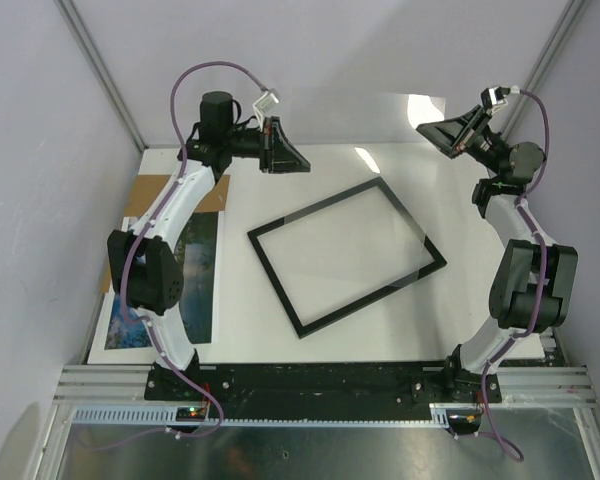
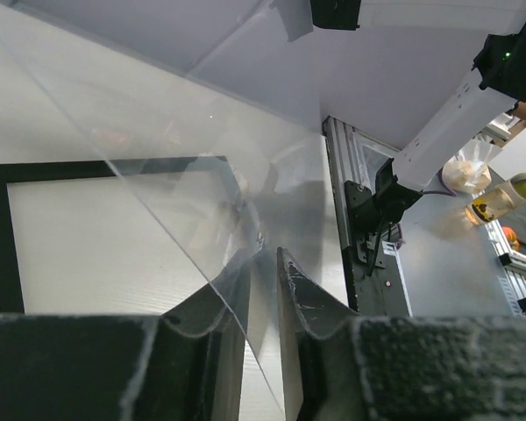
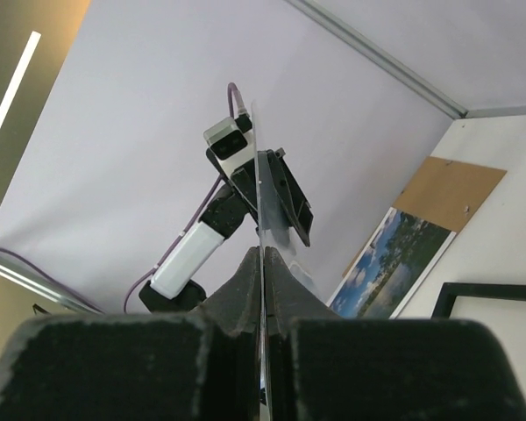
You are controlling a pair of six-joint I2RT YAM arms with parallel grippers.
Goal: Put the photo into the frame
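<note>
Now | right pincer (image 3: 261, 256) clamped on clear pane (image 3: 261, 180) edge, held high, wrist tipped up | left pincer (image 2: 263, 267) narrow around opposite edge, grip you can't confirm | pane stiff, slick, scratch-prone: pinch edges only | frame (image 1: 273, 284) flat below both pincers | photo (image 1: 202, 290) light, floppy, left of and below left pincer

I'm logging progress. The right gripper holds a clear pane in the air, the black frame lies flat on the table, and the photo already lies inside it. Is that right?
Not quite: the photo is not inside the frame; it lies outside it, off to its left, as the top view shows. The right gripper does hold the clear pane aloft.
</note>
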